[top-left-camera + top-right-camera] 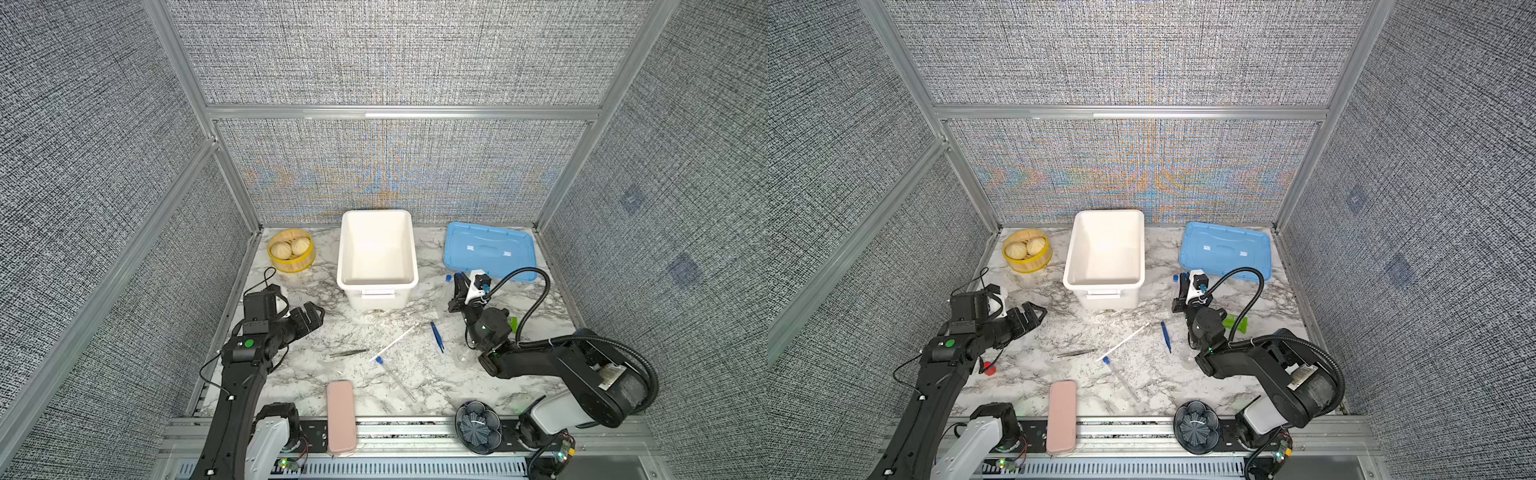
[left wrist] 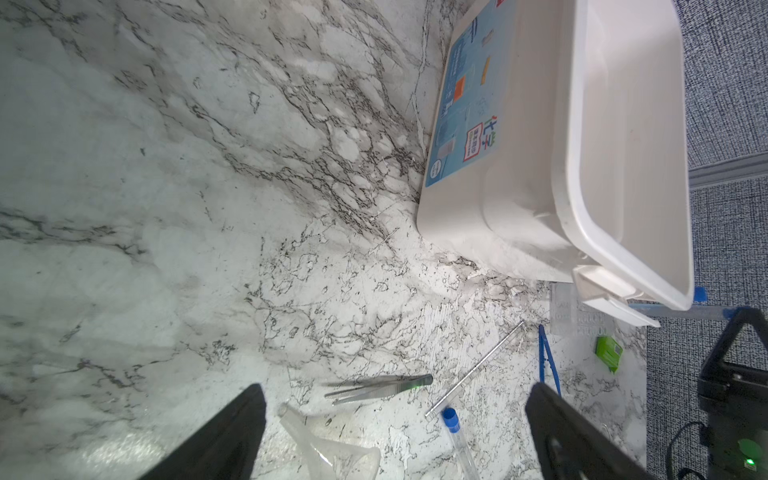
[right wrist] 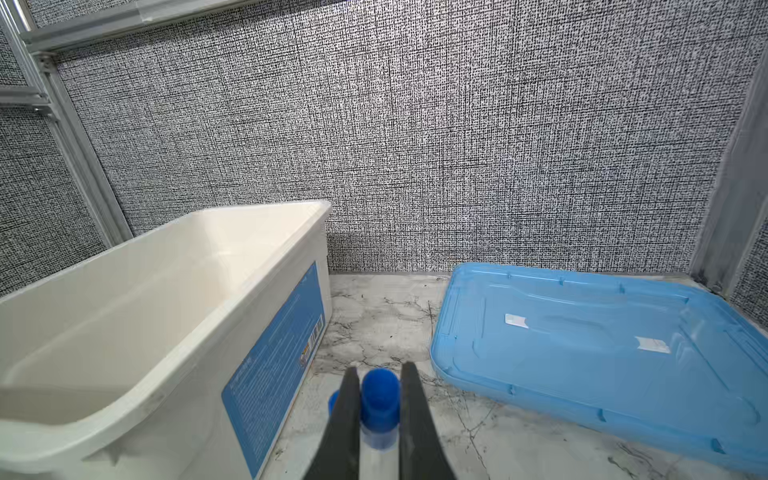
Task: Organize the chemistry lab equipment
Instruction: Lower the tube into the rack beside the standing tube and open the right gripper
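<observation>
A blue-capped tube (image 3: 380, 399) is sitting pinched between the nearly closed fingers of the right gripper (image 3: 380, 372), right of centre in both top views, between the white bin (image 1: 376, 286) and the blue lid (image 1: 488, 249). A second tube (image 1: 392, 374), the white rod (image 1: 395, 341), blue tweezers (image 1: 437, 336) and grey metal tweezers (image 1: 349, 353) are lying at lower centre. The left gripper (image 1: 311, 318) is hovering at centre left, fingers spread wide, gripping nothing.
</observation>
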### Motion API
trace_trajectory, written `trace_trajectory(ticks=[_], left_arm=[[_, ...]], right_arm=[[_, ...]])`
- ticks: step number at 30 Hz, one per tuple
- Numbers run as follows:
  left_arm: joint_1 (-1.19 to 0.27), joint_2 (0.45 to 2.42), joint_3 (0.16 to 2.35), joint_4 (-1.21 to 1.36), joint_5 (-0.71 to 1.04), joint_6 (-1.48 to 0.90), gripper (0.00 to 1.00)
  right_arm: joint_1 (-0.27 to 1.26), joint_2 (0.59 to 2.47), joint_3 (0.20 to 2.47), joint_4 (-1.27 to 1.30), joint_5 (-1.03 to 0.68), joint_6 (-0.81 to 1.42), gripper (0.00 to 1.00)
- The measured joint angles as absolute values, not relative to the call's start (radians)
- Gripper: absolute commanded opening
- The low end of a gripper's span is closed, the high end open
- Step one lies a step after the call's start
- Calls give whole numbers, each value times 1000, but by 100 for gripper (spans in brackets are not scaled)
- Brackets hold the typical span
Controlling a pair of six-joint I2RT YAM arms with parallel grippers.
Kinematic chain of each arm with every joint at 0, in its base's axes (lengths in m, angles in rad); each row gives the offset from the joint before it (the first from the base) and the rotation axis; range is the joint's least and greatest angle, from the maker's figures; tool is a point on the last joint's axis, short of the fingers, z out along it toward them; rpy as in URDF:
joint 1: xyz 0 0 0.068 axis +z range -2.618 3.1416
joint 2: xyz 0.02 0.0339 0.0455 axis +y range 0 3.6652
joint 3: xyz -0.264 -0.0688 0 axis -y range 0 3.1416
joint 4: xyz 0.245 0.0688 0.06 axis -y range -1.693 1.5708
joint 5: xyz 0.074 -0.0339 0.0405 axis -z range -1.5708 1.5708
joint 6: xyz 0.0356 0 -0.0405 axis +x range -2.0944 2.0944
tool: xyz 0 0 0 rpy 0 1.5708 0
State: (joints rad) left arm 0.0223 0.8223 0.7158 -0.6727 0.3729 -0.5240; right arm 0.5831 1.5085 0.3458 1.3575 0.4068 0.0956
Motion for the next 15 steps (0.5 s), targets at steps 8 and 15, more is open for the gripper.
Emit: trace_trajectory(ticks=[8, 15], left_arm=[[22, 816, 716, -673, 373, -524, 99], [22, 814, 716, -673, 373, -524, 99]], right_arm=[[583, 1516, 345, 1358, 389, 96, 10], [589, 1521, 345, 1362, 384, 88, 10]])
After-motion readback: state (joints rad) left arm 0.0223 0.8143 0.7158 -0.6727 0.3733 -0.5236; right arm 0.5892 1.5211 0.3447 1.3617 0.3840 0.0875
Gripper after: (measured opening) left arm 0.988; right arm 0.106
